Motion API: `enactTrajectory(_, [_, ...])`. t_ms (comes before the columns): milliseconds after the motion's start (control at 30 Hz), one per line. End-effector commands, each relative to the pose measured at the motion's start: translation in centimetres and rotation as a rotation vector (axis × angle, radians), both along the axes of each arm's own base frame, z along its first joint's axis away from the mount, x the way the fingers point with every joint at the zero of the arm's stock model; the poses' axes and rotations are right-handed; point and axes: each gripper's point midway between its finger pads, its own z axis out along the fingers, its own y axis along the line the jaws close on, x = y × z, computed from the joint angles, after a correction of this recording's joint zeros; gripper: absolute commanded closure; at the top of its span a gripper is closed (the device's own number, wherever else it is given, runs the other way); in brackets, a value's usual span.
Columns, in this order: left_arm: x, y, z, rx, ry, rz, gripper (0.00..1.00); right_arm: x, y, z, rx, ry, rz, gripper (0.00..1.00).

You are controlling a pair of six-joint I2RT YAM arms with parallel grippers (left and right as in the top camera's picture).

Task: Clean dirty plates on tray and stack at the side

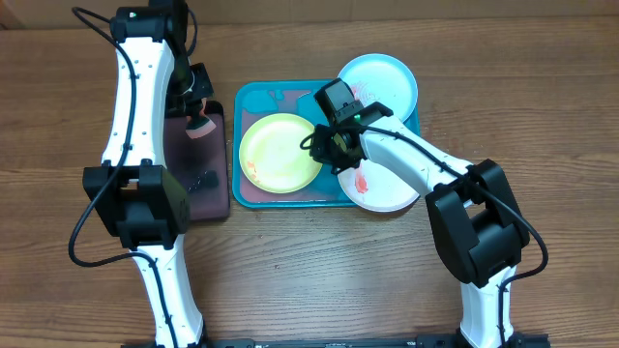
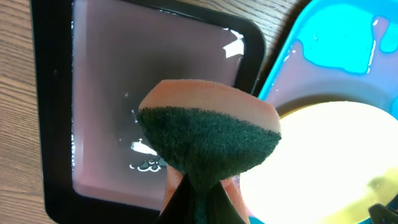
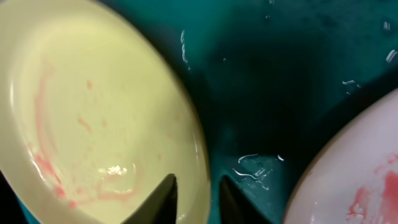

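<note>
Jaws of our right gripper (image 3: 198,202) straddle, parted, the yellow-green plate (image 1: 280,152) at its rim, on the tray (image 1: 290,97); our left gripper (image 2: 193,199) clamps the sponge (image 2: 208,134). We judge the plate light, stiff and slippery, so pinch the rim.

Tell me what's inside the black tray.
The black tray holds pinkish liquid with a few bubbles. The sponge in the left gripper hides part of its floor.

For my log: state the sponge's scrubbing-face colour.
Sponge face is dark green; clearest in left wrist view.
</note>
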Motion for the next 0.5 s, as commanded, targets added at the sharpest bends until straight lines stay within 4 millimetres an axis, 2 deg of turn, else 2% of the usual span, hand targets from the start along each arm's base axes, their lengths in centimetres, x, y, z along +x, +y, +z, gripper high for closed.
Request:
enactTrajectory(0, [0.0,-0.7,0.9,-0.014,-0.027,0.002,0.96,0.1,0.3,0.1,0.004,-0.030,0.068,0.62])
enactTrajectory(133, [0.0,-0.7,0.9,-0.014,-0.026,0.002,0.96,0.8,0.3,0.4,-0.016,-0.098,0.195,0.57])
enactTrajectory(367, [0.1,-0.9,1.0,-0.014,-0.030,-0.001,0.96,3.2,0.2,2.4,-0.042,-0.233,0.364,0.57])
enactTrajectory(467, [0.1,-1.2,1.0,-0.022,-0.029,-0.006,0.96,4.1,0.1,2.7,-0.062,-0.275,0.391,0.58])
